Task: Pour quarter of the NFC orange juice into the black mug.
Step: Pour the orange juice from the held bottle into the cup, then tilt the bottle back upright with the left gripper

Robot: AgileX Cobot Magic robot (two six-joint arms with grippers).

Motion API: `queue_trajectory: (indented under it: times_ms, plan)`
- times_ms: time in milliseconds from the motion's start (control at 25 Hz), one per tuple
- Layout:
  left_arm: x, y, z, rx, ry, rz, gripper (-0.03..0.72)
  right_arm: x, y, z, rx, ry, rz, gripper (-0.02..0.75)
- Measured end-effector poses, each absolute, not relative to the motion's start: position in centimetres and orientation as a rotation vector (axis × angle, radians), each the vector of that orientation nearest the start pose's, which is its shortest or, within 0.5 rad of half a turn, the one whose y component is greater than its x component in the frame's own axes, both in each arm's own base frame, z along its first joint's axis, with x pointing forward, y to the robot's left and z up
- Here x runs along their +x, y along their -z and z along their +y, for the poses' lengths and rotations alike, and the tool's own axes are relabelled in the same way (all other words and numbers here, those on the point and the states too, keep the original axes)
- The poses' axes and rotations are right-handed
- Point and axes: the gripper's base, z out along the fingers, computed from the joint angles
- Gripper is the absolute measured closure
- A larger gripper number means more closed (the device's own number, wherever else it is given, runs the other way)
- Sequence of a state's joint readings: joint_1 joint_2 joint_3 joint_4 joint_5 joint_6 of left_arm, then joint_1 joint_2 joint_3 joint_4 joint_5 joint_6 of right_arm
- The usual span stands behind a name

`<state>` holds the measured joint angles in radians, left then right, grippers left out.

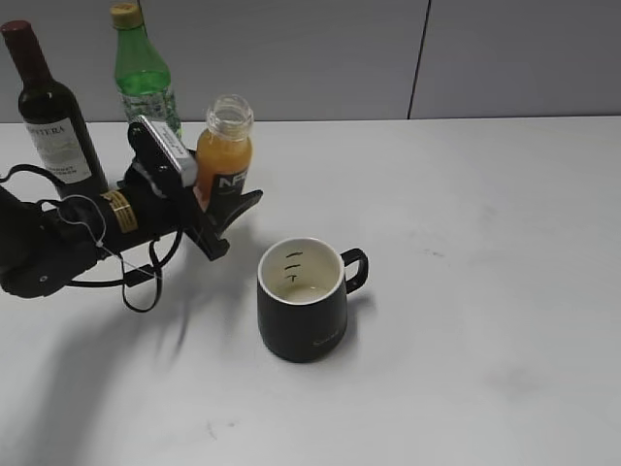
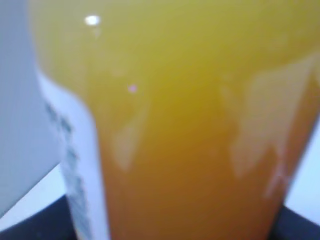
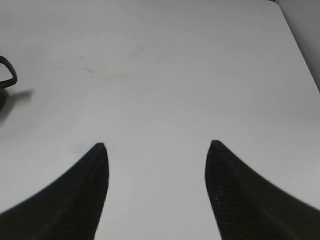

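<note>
The NFC orange juice (image 1: 223, 146) is held uncapped and slightly tilted above the back left of the table, its orange body filling the left wrist view (image 2: 190, 125). My left gripper (image 1: 238, 197) reaches in from the left, its black fingers round the bottle's lower part and shut on it. The black mug (image 1: 303, 311) stands in front and to the right of the bottle, handle to the right, with its white inside empty. My right gripper (image 3: 156, 147) is open and empty above bare table; the mug's handle (image 3: 7, 75) shows at its far left.
A dark wine bottle (image 1: 53, 116) and a green plastic bottle (image 1: 144, 78) stand close behind my left arm by the grey wall. The white table (image 1: 485, 243) stretches to the right of the mug.
</note>
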<state>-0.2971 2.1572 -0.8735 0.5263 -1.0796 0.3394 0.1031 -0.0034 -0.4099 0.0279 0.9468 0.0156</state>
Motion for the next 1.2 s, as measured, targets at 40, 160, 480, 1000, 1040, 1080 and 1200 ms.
queue_trajectory:
  times_ms: [40, 160, 480, 1000, 1040, 1080, 1200]
  plan:
    - [35.3, -9.7, -14.8, 1.049, 0.16, 1.378, 0.218, 0.9, -26.1, 0.3, -0.086, -0.109, 2.017, 0.272]
    - [35.5, -9.7, -14.4, 1.076, 0.113, 1.355, 0.218, 0.9, -26.1, 0.3, -0.086, -0.109, 2.017, 0.272]
    - [35.2, -9.6, -14.7, 1.204, 0.038, 1.252, 0.218, 0.9, -26.1, 0.3, -0.086, -0.109, 2.017, 0.272]
    - [34.9, -9.6, -15.4, 1.352, -0.122, 1.092, 0.219, 0.9, -26.1, 0.3, -0.086, -0.109, 2.017, 0.272]
    - [34.9, -9.7, -15.4, 1.354, -0.133, 1.087, 0.219, 0.9, -26.1, 0.3, -0.086, -0.109, 2.017, 0.272]
    - [35.0, -9.7, -15.4, 1.357, -0.148, 1.079, 0.219, 0.9, -26.1, 0.3, -0.086, -0.109, 2.017, 0.272]
    - [35.0, -9.9, -15.3, 1.364, -0.19, 1.039, 0.219, 0.9, -26.1, 0.3, -0.086, -0.109, 2.017, 0.272]
